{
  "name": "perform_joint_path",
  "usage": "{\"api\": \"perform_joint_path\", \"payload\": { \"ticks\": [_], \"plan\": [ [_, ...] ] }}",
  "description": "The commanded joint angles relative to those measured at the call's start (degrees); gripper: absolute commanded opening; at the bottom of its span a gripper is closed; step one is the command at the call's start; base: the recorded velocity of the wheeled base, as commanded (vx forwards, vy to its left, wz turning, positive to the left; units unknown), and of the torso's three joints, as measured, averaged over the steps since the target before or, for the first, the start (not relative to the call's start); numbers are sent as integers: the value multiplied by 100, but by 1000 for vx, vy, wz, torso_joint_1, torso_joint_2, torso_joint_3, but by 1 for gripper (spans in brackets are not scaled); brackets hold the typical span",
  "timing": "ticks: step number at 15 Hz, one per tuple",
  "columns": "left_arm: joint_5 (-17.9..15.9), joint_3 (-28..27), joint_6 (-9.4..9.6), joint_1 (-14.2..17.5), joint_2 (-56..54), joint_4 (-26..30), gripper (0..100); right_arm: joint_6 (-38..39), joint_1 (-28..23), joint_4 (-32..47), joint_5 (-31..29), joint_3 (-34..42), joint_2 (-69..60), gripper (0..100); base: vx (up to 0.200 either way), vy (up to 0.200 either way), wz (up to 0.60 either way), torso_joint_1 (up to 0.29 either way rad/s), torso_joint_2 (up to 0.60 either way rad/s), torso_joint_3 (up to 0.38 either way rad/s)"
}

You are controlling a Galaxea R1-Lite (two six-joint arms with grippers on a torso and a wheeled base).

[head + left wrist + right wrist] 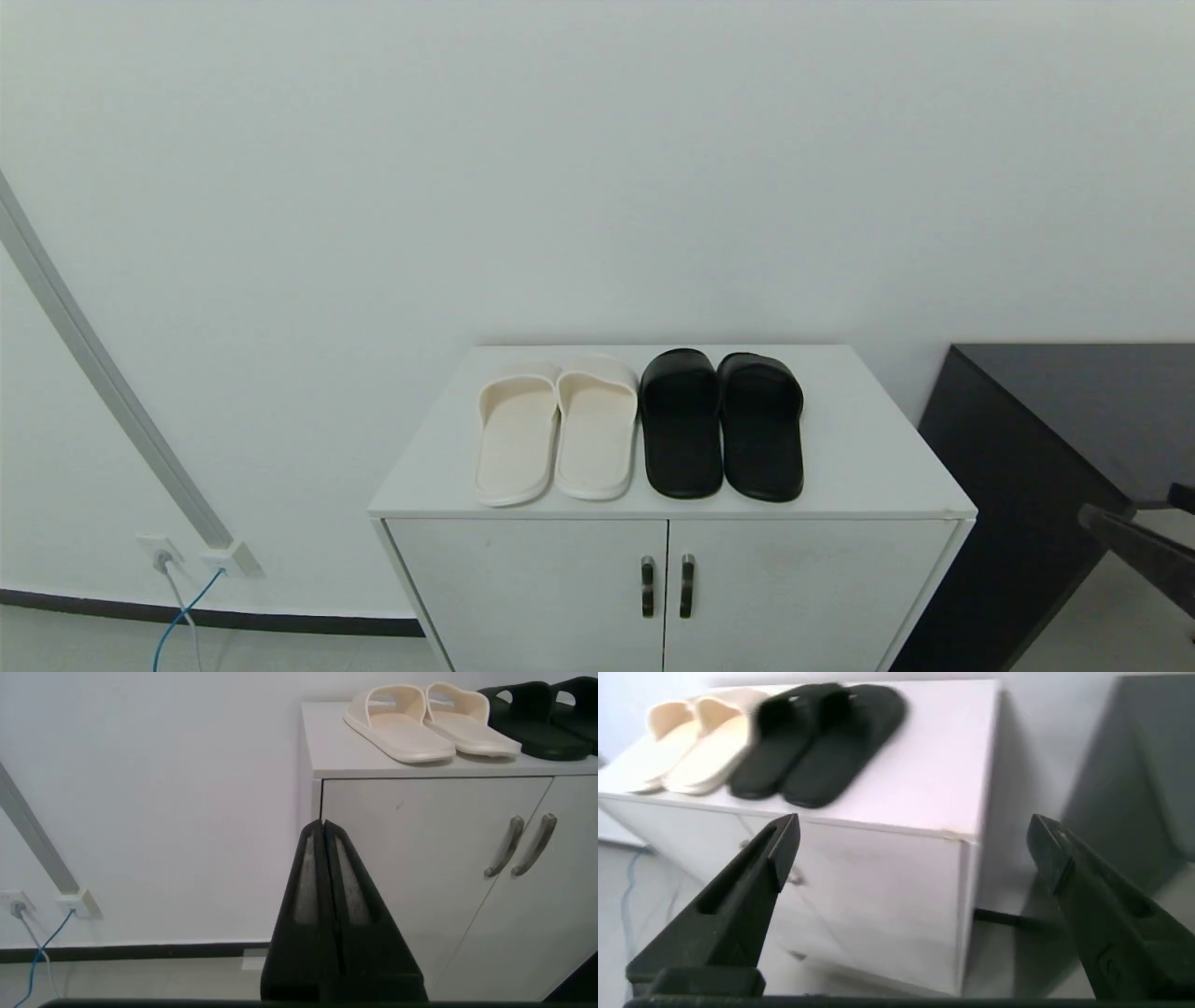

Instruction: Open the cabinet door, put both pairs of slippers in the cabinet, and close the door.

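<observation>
**Cabinet** [840, 448]: white, low centre of the head view, set against the wall. You have both doors shut, left door [532, 588] and right door [803, 588] meeting at a middle seam. Two dark upright handles [647, 586] stand side by side at that seam, near the doors' upper edge.

**White slippers** [593, 439]: one pair, flat on the cabinet top, left of centre, toes to the wall, heels near the front edge. The two lie side by side.

**Black slippers** [681, 429]: one pair on the same top, just right of the white pair and facing the same way. The left black one lies against the right white one.

**Left hand** [323, 831]: lower middle of your left wrist view, fingers pressed together with nothing between them. The cabinet's left front edge stands behind the tips, apart from them.

**Right hand** [913, 826]: spread wide and empty, one finger at the lower left and one at the lower right of your right wrist view. The cabinet's right front corner shows between them, farther off.

**Surroundings**: a dark table [1074, 401] is right of the cabinet. A grey conduit [93, 364] slants down the wall at left to sockets [159, 551], where a blue cable [187, 611] hangs.
</observation>
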Motion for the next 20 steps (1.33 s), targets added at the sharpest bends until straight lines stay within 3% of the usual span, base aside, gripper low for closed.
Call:
{"api": "perform_joint_path", "payload": {
  "ticks": [1,5,10,15,20],
  "plan": [
    [2,1,32,2,7,2,0,326,1092,-49,-500,-615,1137,100,0,0,0,0,0,0],
    [-6,1,14,2,7,2,0,739,1619,-629,-1229,-1547,2613,100,0,0,0,0,0,0],
    [-15,1,14,2,7,2,0,1003,2217,-656,-2100,-2593,4090,100,0,0,0,0,0,0],
    [-15,1,6,2,7,2,0,1100,2059,-1121,-2882,-3823,5751,100,0,0,0,0,0,0],
    [-15,1,-3,2,7,2,0,862,1672,-1148,-3014,-5106,6946,100,0,0,0,0,0,0]
  ]
}}
